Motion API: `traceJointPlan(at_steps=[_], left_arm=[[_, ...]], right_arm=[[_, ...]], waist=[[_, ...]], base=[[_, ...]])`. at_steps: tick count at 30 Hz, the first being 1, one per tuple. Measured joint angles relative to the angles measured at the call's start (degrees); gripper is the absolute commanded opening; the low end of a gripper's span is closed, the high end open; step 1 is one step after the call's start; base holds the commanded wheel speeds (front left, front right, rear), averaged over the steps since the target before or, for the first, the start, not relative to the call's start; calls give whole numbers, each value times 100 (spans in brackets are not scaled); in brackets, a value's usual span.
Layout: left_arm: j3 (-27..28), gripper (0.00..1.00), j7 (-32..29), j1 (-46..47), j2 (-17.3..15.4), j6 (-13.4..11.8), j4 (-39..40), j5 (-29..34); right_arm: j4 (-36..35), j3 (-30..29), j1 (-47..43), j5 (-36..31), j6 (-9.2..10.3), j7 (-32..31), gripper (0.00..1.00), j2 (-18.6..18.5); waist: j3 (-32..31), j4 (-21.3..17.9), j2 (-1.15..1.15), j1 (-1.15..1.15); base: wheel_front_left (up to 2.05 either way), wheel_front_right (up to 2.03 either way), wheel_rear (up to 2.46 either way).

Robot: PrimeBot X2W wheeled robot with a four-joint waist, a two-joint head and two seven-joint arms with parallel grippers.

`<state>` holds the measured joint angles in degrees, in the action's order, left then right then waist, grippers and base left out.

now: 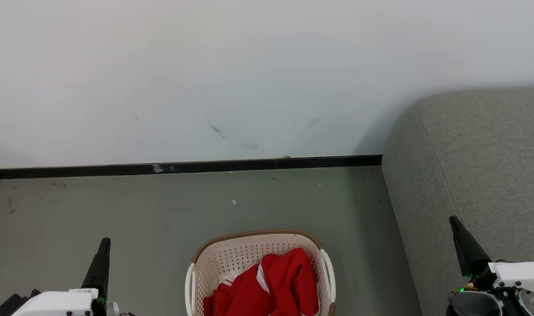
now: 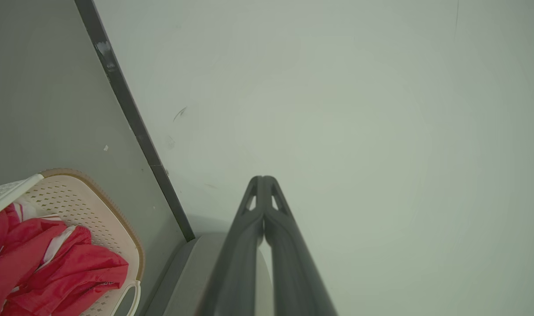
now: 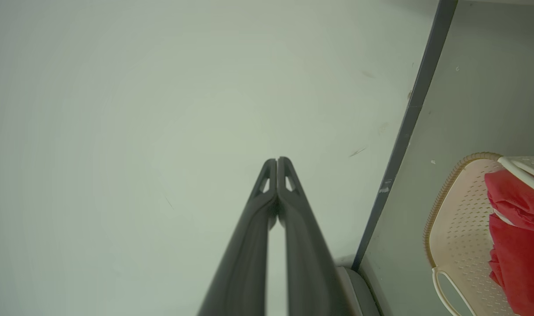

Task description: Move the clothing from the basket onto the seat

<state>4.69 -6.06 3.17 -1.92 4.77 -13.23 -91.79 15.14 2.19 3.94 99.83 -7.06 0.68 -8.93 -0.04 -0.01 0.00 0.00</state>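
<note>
The cream basket with a brown rim stands on the floor at the bottom centre of the head view, holding bright red clothing with white trim. The grey sofa seat rises at the right. My left gripper is shut at the lower left, apart from the basket and empty. My right gripper is shut at the lower right, in front of the sofa. The left wrist view has its fingertips pressed together, the basket and clothing at lower left. The right wrist view has the basket and clothing at right.
A pale wall with a black skirting strip runs behind the basket. Grey floor spreads between the wall, the basket and the sofa's side.
</note>
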Motion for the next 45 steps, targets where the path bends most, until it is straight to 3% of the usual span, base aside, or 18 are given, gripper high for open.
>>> traceJointPlan(at_steps=[45], left_arm=[[0, 0, 0, 0, 0, 0, 0, 0]], right_arm=[[-1, 11, 0, 15, 1, 18, 0, -14]], waist=[[0, 0, 0, 0]], base=[[0, 0, 0]])
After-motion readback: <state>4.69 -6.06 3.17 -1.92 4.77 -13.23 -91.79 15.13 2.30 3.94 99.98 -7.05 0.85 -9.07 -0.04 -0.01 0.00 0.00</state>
